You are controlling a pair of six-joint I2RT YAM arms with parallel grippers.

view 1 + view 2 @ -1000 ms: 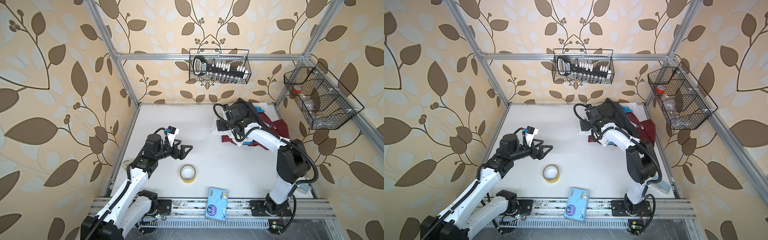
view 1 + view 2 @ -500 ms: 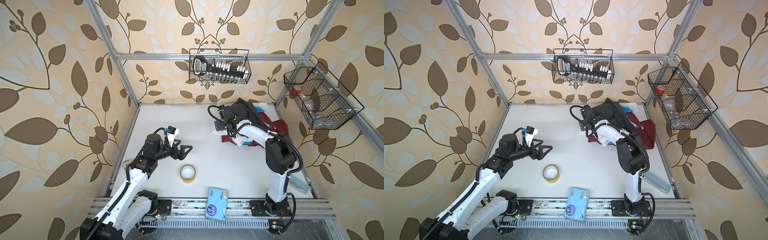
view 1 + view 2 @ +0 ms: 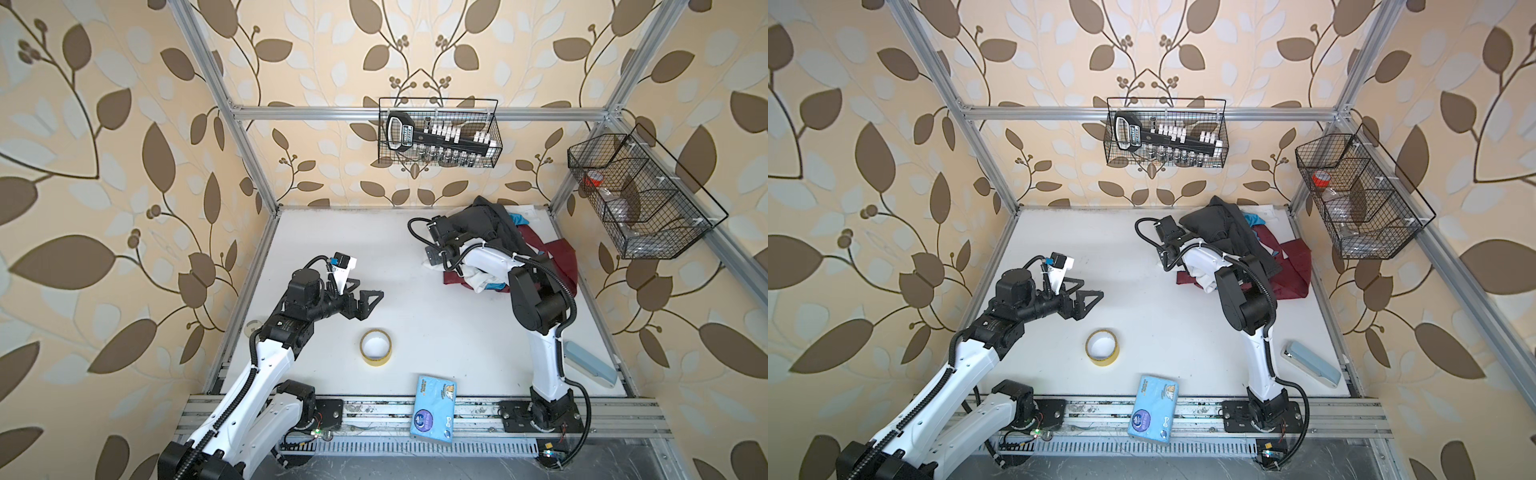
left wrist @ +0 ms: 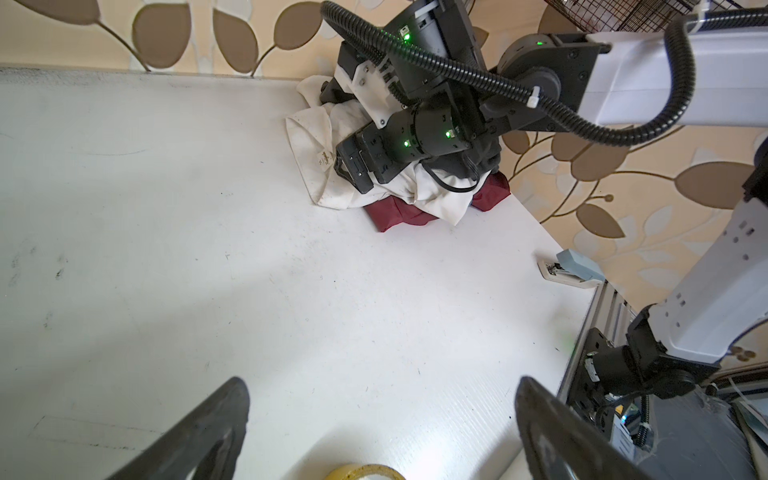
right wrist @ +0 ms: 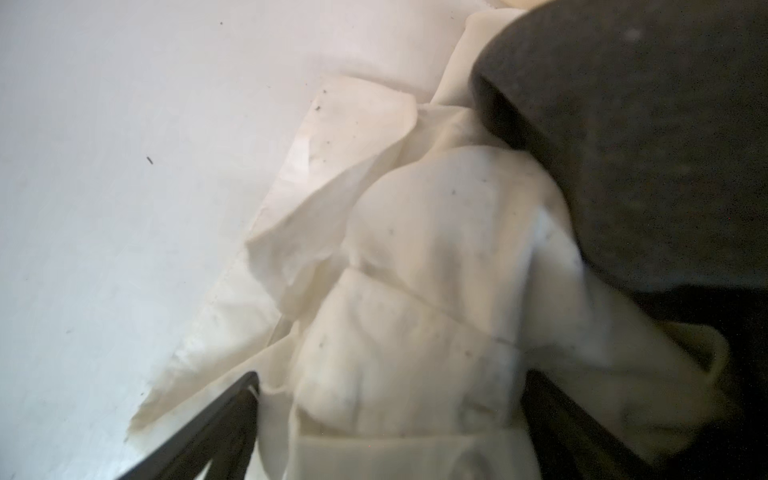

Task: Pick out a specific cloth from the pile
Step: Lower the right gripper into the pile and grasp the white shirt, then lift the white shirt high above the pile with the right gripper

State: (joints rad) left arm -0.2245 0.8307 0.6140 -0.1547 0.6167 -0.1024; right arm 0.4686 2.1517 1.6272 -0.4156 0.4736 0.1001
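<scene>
One cloth (image 5: 415, 270) between right claw (image 5: 395, 376) jaws

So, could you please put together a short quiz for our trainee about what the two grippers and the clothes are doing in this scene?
1. True or false: the left gripper is holding the tape roll.
2. The garment lying over part of the white shirt is: A dark grey, B yellow, C striped.
3. Fill in: the right gripper stands open with the ____ between its fingers.
Key: 1 false, it hovers open and empty above the table; 2 A; 3 white shirt.
</scene>
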